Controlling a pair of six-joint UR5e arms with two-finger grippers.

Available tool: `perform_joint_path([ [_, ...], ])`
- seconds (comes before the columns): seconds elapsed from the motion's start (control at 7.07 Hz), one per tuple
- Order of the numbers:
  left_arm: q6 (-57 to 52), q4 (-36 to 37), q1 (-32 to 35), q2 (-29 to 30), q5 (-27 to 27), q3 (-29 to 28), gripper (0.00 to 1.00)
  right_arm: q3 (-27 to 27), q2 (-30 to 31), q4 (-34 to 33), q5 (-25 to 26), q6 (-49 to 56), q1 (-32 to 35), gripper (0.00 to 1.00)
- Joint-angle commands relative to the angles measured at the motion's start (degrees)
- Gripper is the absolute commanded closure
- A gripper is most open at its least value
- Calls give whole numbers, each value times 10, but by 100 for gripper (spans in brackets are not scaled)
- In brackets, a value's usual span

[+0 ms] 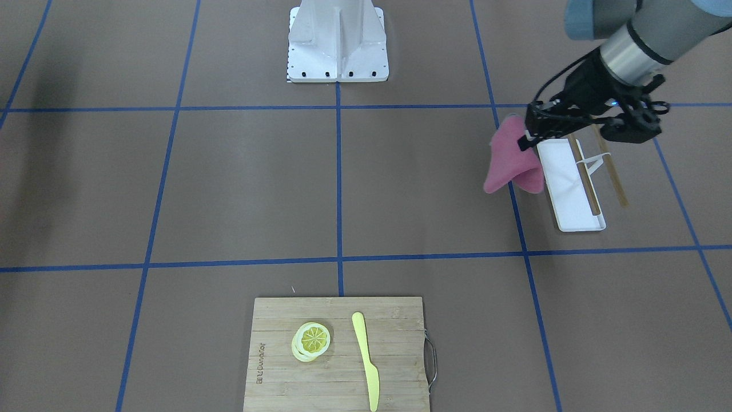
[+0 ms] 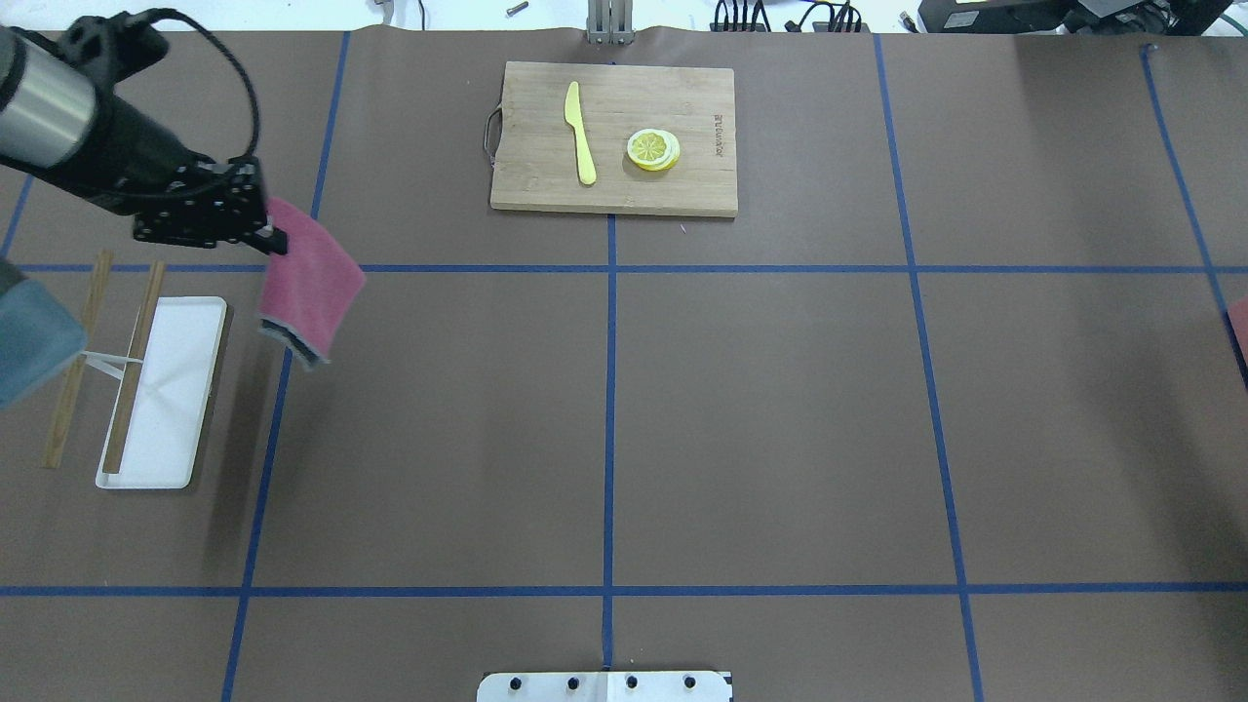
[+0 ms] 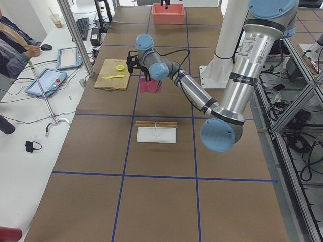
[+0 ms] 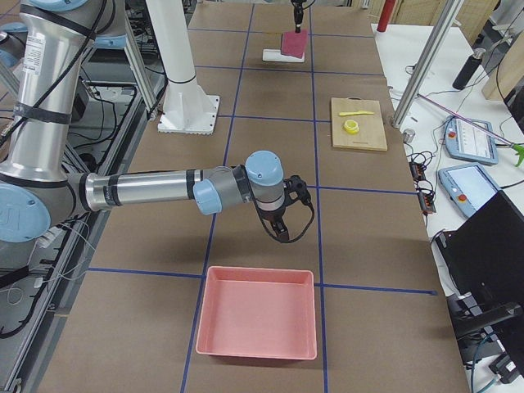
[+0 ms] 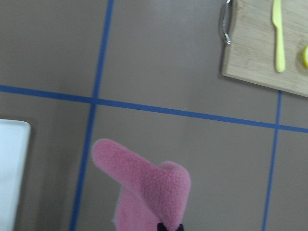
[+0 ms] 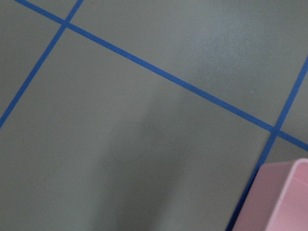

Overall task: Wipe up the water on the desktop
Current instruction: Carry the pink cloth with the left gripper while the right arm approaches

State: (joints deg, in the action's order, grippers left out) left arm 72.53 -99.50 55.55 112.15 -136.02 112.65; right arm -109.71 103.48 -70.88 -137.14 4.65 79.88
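Observation:
My left gripper (image 1: 525,140) is shut on the top edge of a pink cloth (image 1: 512,163), which hangs free above the brown desktop (image 1: 400,183) beside the white tray. The overhead view shows the gripper (image 2: 276,239) and the cloth (image 2: 307,292) over a blue tape line of the desktop (image 2: 760,409). In the left wrist view the cloth (image 5: 144,187) hangs below the fingertips (image 5: 169,226). My right gripper (image 4: 282,225) hovers low over the desktop near a pink bin; I cannot tell whether it is open or shut. No water shows plainly.
A white tray (image 2: 175,331) with two wooden sticks (image 2: 132,370) lies left of the cloth. A bamboo cutting board (image 2: 614,175) holds a yellow knife (image 2: 580,127) and lemon slices (image 2: 653,149). The pink bin (image 4: 258,311) sits at my right end. The robot base (image 1: 337,46) stands beside the table.

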Motion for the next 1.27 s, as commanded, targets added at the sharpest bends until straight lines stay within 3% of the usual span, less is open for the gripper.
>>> perform_joint_path([
  [0.0, 101, 129, -93, 156, 94, -9, 100, -15, -16, 72, -30, -79, -30, 0],
  [0.28, 174, 136, -119, 261, 126, -91, 100, -17, -34, 251, -24, -230, -98, 0],
  [0.57, 215, 135, -155, 322, 174, -148, 100, -14, -86, 380, 8, -347, -173, 0],
  [0.85, 247, 134, -163, 394, 175, -221, 100, -15, -176, 385, 76, -397, -239, 0],
  [1.13, 273, 132, -171, 409, 181, -237, 100, -20, -214, 391, 204, -403, -328, 2],
])
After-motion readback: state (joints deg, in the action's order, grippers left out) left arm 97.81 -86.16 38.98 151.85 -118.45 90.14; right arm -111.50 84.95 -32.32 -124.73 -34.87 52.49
